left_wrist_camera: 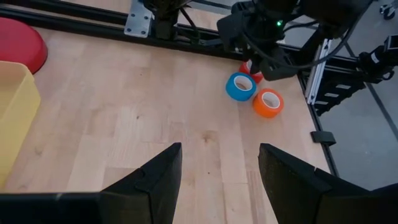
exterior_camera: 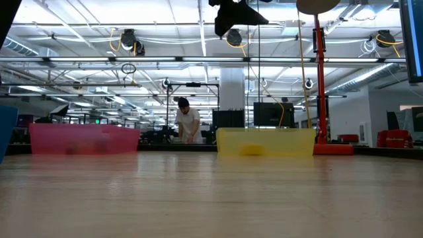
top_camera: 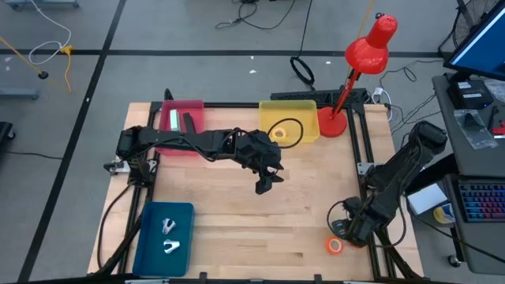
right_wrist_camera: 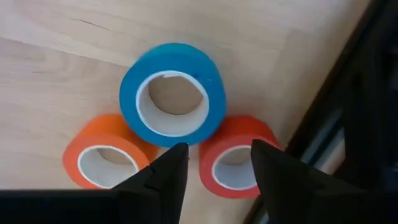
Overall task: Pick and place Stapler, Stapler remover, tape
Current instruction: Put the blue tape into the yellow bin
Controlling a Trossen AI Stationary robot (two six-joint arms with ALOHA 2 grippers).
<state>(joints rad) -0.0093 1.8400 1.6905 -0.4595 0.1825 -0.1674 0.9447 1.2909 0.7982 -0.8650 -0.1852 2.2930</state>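
Three tape rolls lie flat and close together on the table near its right near corner: blue [right_wrist_camera: 172, 93], orange [right_wrist_camera: 102, 155] and red [right_wrist_camera: 236, 163]. My right gripper [right_wrist_camera: 217, 155] hovers open just above them, pointing down, its fingertips over the gap between the blue and red rolls. In the high view only the orange roll [top_camera: 334, 245] shows beside the right gripper [top_camera: 346, 229]. My left gripper [top_camera: 265, 183] is open [left_wrist_camera: 219, 165] and raised over bare wood at the table's middle. From there the blue roll [left_wrist_camera: 240, 86] and orange roll [left_wrist_camera: 268, 102] show ahead.
A pink tray [top_camera: 181, 118] with a dark item and a yellow tray [top_camera: 289, 122] with a yellow roll stand at the far edge. A blue tray [top_camera: 164, 237] with small pale tools sits near left. A red lamp [top_camera: 368, 51] stands far right.
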